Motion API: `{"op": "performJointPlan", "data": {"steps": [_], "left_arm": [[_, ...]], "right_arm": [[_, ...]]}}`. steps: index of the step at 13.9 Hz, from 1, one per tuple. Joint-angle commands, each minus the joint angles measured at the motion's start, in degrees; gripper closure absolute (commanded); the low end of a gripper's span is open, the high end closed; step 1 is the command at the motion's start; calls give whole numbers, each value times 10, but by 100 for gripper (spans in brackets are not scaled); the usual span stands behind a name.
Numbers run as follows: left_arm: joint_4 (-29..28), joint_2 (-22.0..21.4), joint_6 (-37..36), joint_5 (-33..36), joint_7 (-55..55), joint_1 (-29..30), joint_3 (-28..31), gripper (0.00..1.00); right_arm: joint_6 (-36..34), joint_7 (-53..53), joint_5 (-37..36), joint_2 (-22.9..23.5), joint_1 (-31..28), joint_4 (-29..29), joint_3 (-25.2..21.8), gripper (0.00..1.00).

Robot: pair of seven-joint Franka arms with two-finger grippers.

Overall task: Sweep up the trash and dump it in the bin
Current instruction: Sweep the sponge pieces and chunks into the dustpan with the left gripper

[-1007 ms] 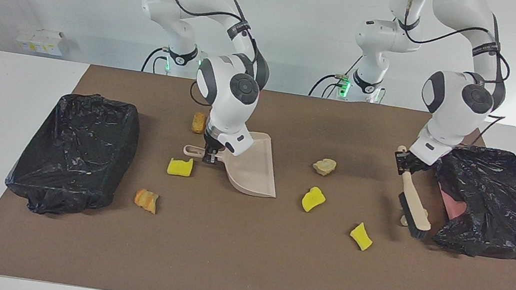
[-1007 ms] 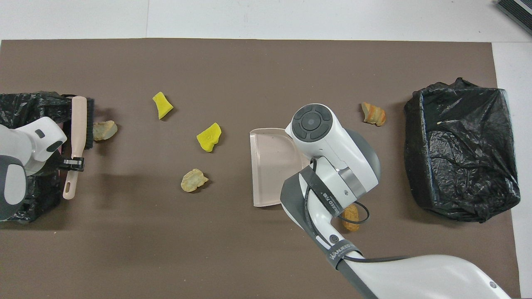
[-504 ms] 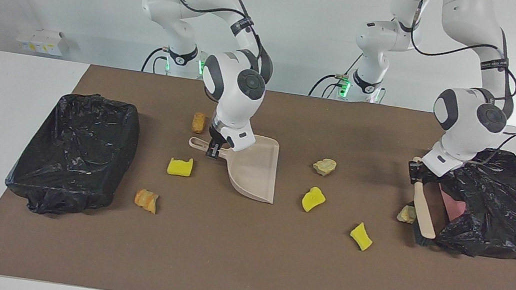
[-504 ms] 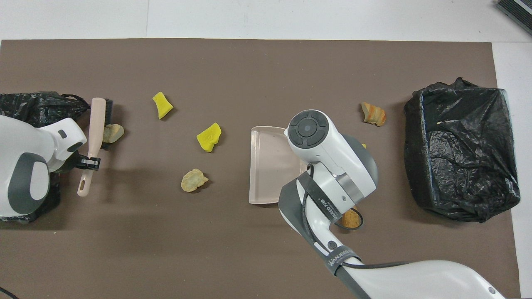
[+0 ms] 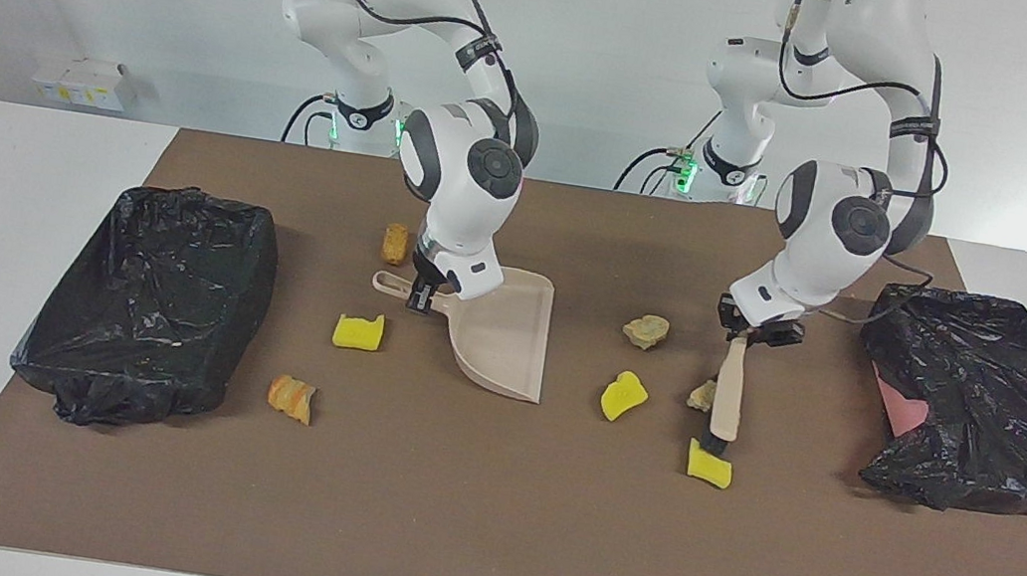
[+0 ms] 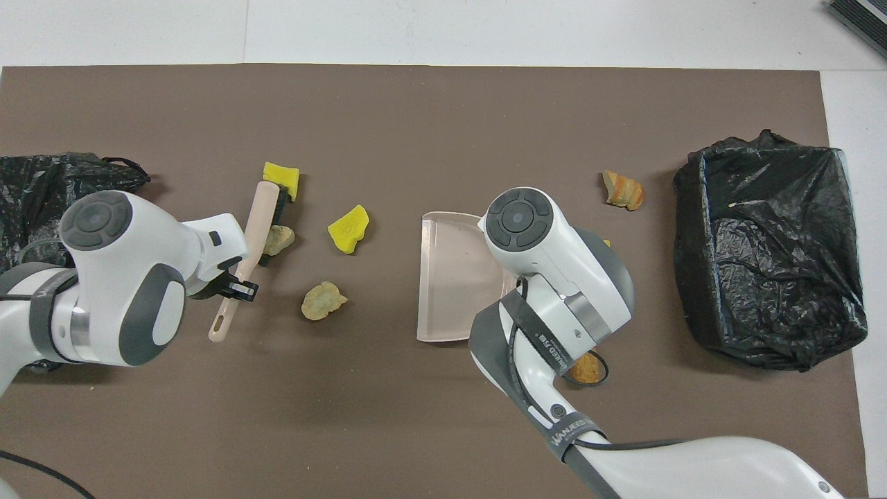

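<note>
1. The left gripper [image 5: 748,333] was seen with its jaws closed on the handle of the brush [image 5: 728,391]; the bristle end was held down on the brown mat [image 5: 480,524].
2. The right gripper [image 5: 420,297] was seen with its jaws clamped on the handle of the dustpan [image 5: 507,332], whose open lip was turned toward the left arm's end of the surface.
3. Trash beside the brush was noted: a yellow sponge piece [image 5: 709,466] touching the bristle tip and a tan chunk [image 5: 701,395] against the brush's side.
4. Between brush and dustpan, a second yellow sponge piece [image 5: 624,395] and a second tan chunk [image 5: 646,330] were recorded, apart from both tools.
5. Near the dustpan handle, a third yellow sponge piece [image 5: 359,332] and an orange-brown lump [image 5: 394,242] were recorded; another orange-brown lump [image 5: 292,398] lay near the black-lined bin [image 5: 155,298] at the right arm's end.
6. A second black-lined bin [image 5: 989,405] was noted at the left arm's end.
</note>
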Motion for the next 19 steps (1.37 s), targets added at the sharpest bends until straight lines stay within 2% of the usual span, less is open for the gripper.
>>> {"op": "performJointPlan", "data": {"steps": [1, 3, 8, 13, 14, 16, 19], "left_arm": [[-12, -18, -38, -21, 1, -55, 6, 100], [7, -17, -60, -39, -18, -77, 6, 100], [92, -2, -96, -39, -32, -66, 11, 100], [75, 7, -89, -17, -28, -23, 12, 100], [57, 8, -85, -16, -29, -22, 12, 100], [34, 7, -65, -16, -33, -32, 12, 100], [32, 22, -47, -17, -54, -67, 8, 100]], "right_arm": [[10, 17, -21, -16, -7, -24, 4, 100], [9, 17, -21, -17, -8, -24, 4, 100], [11, 16, -21, -16, -9, -24, 4, 100], [11, 16, -21, -16, -10, -24, 4, 100], [11, 16, -21, -15, -11, -24, 4, 100], [11, 16, -21, -15, -11, -24, 4, 100], [11, 15, -21, -15, -11, -24, 4, 100]]}}
